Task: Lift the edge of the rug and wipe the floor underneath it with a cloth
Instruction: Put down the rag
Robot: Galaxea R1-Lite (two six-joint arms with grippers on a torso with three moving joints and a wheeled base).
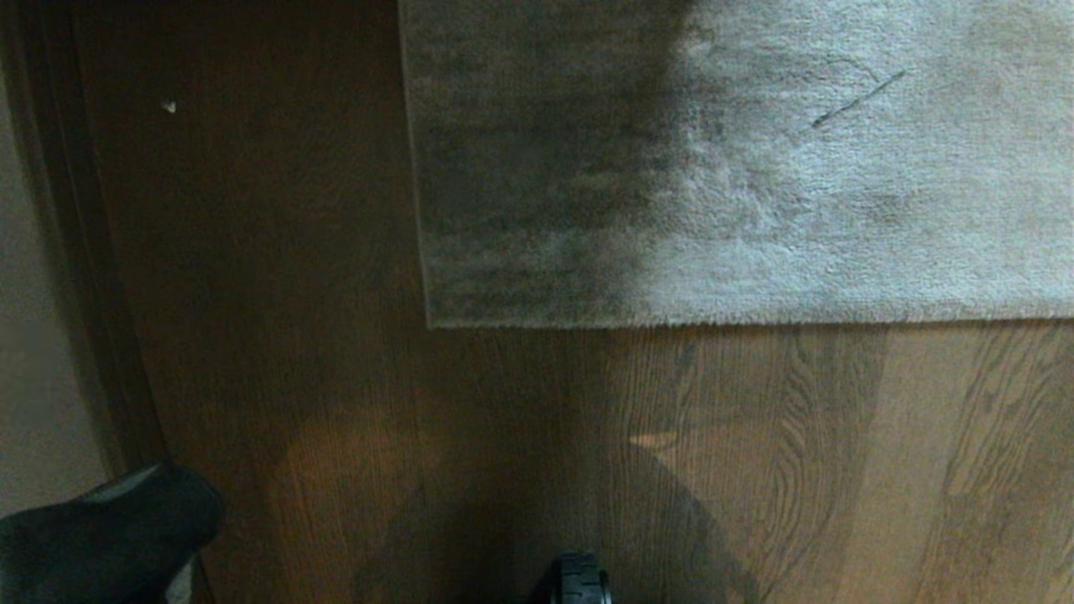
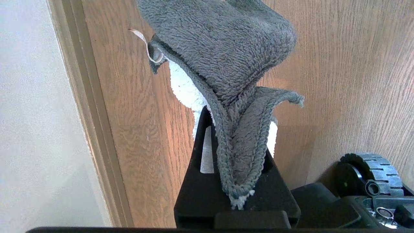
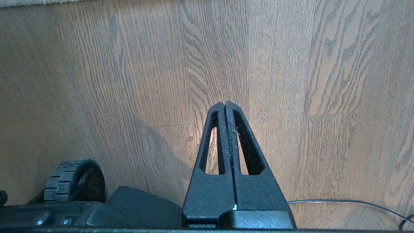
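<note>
The grey-beige rug (image 1: 797, 168) lies flat on the far right, its near rug edge (image 1: 755, 320) straight and its corner towards the middle. A strip of that edge (image 3: 32, 2) shows in the right wrist view. Brown wood-grain floor (image 1: 755, 470) fills the near side. My left gripper (image 2: 237, 129) is shut on the cloth (image 2: 220, 48), a grey rag with a white side that hangs in folds above the floor; it shows as a dark lump (image 1: 109, 537) at the near left. My right gripper (image 3: 224, 103) is shut and empty over bare floor (image 3: 291, 81).
A brown skirting board (image 1: 75, 252) and pale wall (image 2: 32, 113) run along the left. My base's wheel (image 1: 579, 579) is at the near edge, also the wheel (image 2: 365, 174) and wheel (image 3: 74, 178). A thin cable (image 3: 339, 202) lies on the floor.
</note>
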